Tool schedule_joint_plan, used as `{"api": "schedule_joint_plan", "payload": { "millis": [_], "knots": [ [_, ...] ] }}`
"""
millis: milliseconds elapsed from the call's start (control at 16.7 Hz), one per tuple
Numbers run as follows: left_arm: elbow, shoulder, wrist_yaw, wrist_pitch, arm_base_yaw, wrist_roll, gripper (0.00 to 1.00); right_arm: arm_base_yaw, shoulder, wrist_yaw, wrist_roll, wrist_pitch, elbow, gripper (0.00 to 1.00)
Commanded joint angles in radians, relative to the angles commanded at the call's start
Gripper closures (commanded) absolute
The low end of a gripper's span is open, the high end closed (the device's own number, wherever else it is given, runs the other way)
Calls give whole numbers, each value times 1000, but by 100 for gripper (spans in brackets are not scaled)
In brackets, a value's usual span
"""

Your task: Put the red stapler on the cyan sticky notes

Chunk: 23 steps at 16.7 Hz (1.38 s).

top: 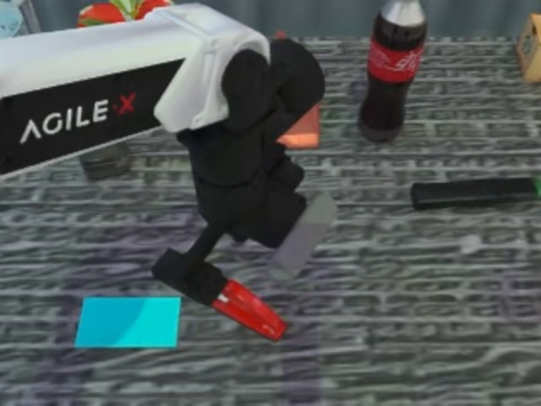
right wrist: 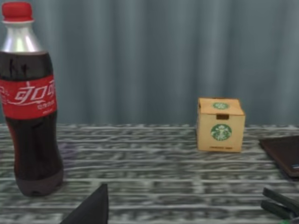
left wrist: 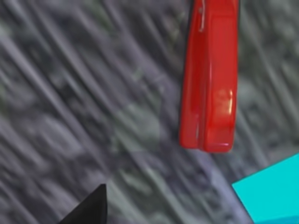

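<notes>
The red stapler [top: 249, 309] lies flat on the table, a short way right of the cyan sticky notes [top: 128, 322]. My left gripper [top: 190, 275] hangs low at the stapler's upper-left end, between it and the pad. In the left wrist view the stapler [left wrist: 208, 74] lies ahead of the jaws, not between them. Only one dark fingertip [left wrist: 96, 207] shows there, and a corner of the cyan pad [left wrist: 271, 191] sits to one side. The jaws stand open and hold nothing. My right arm is outside the top view, and its wrist view shows one fingertip [right wrist: 98, 205] over bare table.
A cola bottle [top: 390, 68] stands at the back, with a black object [top: 473, 193] to its right front. A small Starbucks box [top: 531, 46] sits at the far right edge. A salmon-pink object [top: 300, 127] and a strawberry-patterned box [top: 118, 13] lie behind the left arm.
</notes>
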State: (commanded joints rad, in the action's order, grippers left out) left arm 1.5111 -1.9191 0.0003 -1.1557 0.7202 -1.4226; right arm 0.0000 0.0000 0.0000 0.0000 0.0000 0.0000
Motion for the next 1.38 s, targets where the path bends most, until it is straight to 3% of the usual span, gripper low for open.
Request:
{"api": "schedule_joint_plan", "payload": {
  "millis": [360,840,1200,1380],
  "knots": [
    [-16,-4,0,18,-3,0,0,0,0,0,0,0,0,0],
    [-208,-119,1,332,-3,-4,0,0,0,0,0,0,0,0],
    [-230,-133,1,363,-3,-4,0,0,0,0,0,0,0,0],
    [-230,-133,1,363,-3,-4,23,0,0,0,0,0,0,0]
  ]
}}
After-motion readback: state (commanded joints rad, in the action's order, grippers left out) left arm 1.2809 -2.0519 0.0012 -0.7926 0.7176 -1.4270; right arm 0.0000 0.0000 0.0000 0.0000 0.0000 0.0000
